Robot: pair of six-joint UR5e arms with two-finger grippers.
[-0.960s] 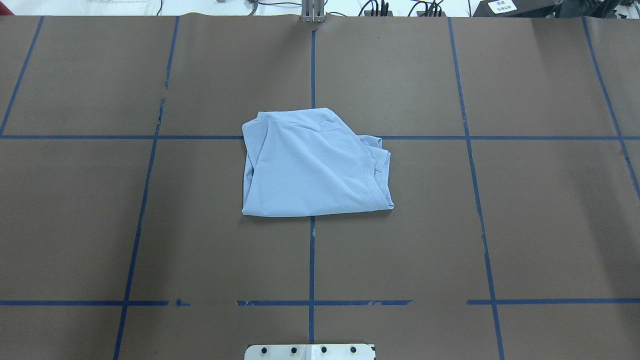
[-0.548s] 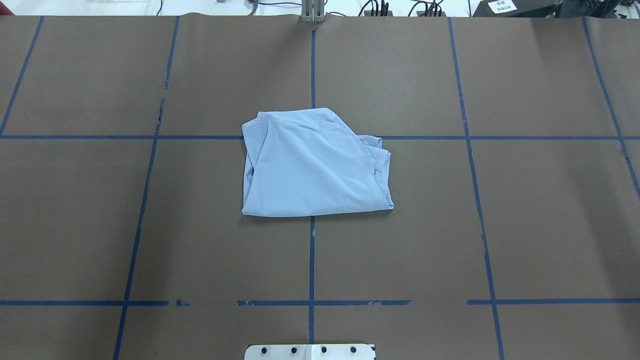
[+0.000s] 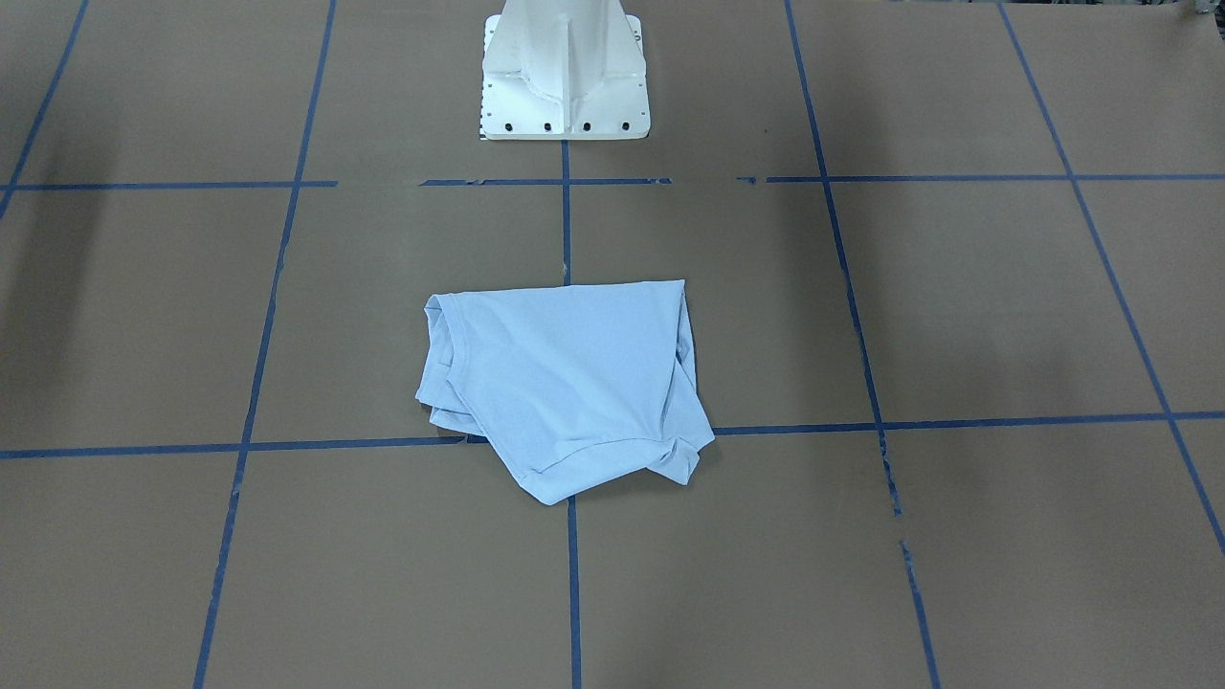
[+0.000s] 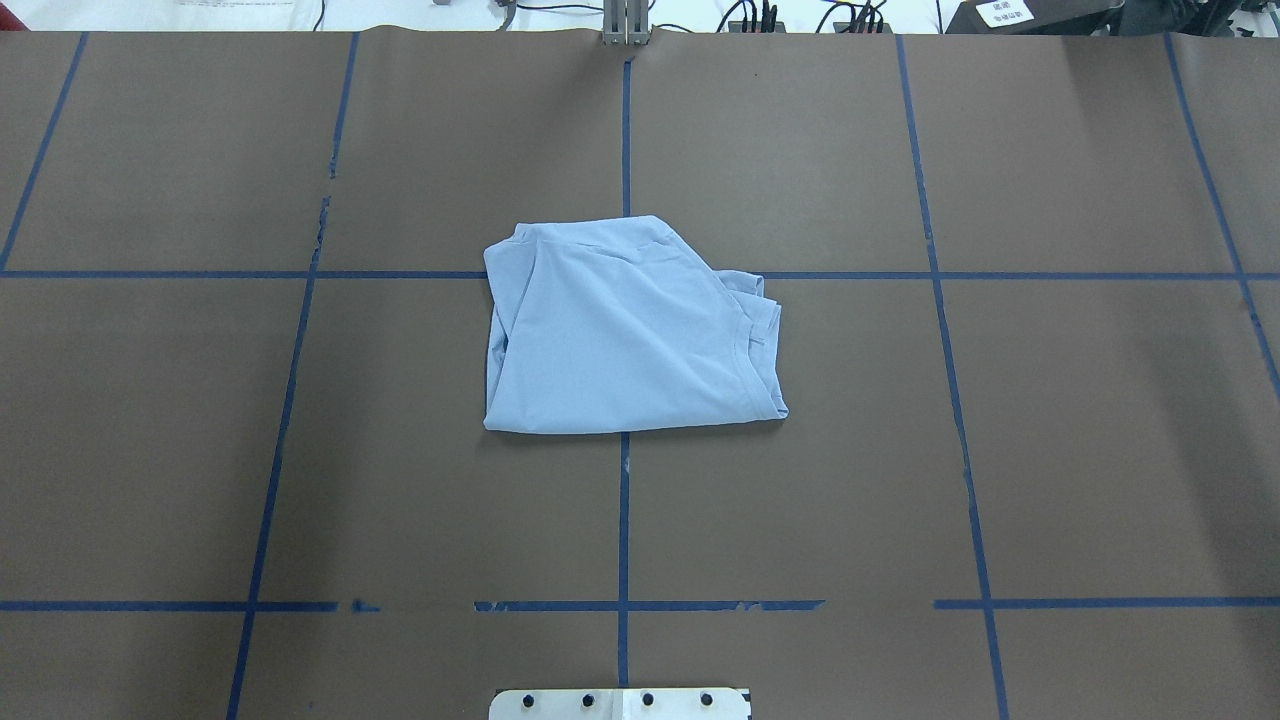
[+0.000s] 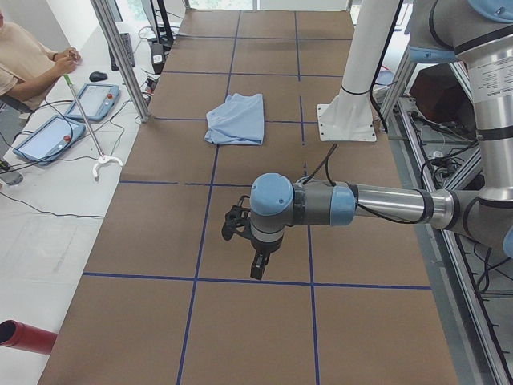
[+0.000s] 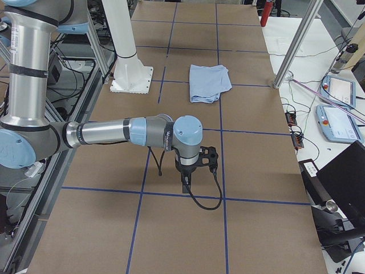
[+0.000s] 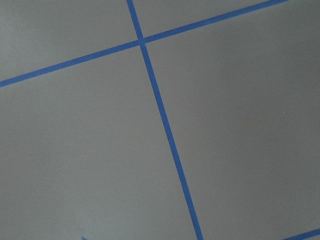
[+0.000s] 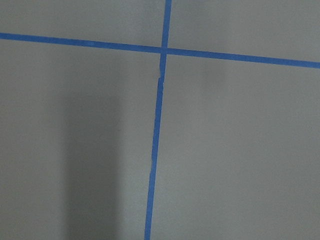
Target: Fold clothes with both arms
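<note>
The light blue T-shirt (image 4: 620,340) lies folded in a compact bundle at the table's middle, with a ribbed edge on its right side; its print and label are hidden. It also shows in the front-facing view (image 3: 565,383) and both side views (image 5: 236,119) (image 6: 208,81). My left gripper (image 5: 255,269) hangs over bare table far from the shirt, pointing down. My right gripper (image 6: 186,180) does the same at the other end. I cannot tell whether either is open or shut. Both wrist views show only table and tape.
The brown table (image 4: 900,480) carries a blue tape grid. The white pedestal base (image 3: 565,77) stands at the robot's edge. A person (image 5: 24,56) sits by tablets (image 5: 48,136) beyond the far edge, near metal posts (image 5: 120,56).
</note>
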